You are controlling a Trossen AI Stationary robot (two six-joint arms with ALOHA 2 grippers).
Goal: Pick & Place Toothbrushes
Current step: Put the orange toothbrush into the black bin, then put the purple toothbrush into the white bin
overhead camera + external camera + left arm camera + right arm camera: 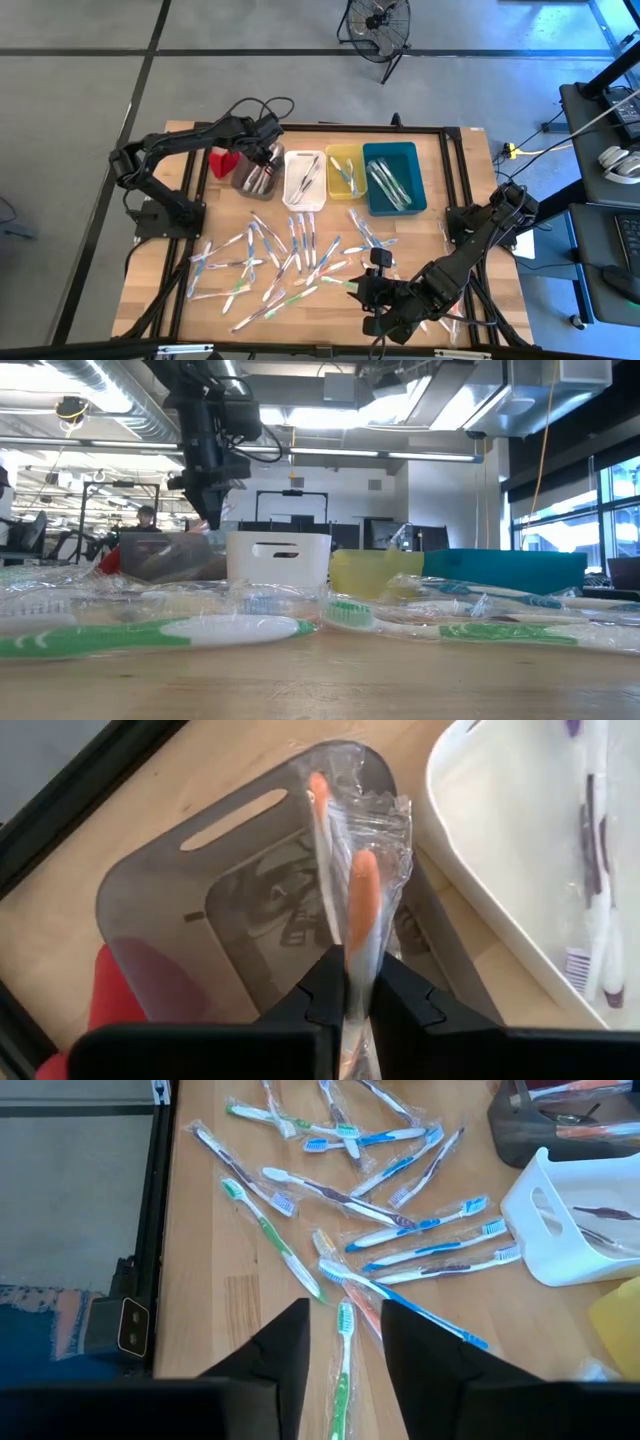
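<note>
Many wrapped toothbrushes (pixel 270 262) lie scattered on the wooden table's near half, also visible in the right wrist view (pixel 400 1230). My left gripper (pixel 346 988) is above the grey bin (pixel 220 920), shut on an orange toothbrush in a clear wrapper (pixel 360 870). In the high view the left gripper (pixel 262 160) sits over the grey bin (pixel 255 180). My right gripper (pixel 345 1345) hovers open at the table's near side (pixel 368 285), fingers either side of a green toothbrush (pixel 343 1365) without touching it. My left gripper pinches the wrapped orange toothbrush between its two fingers, at the wrapper's part nearest the fingers (pixel 352 965). The fingers (pixel 322 995) point down from above, lying along the toothbrush. The toothbrush hangs below them, lifted clear, reaching toward the grey bin's inside.
A row of bins stands at the table's far side: grey, white (pixel 304 178), yellow (pixel 345 170) and teal (pixel 393 176), each holding some toothbrushes. A small red object (pixel 224 162) lies left of the grey bin. A black frame (pixel 452 170) borders the table.
</note>
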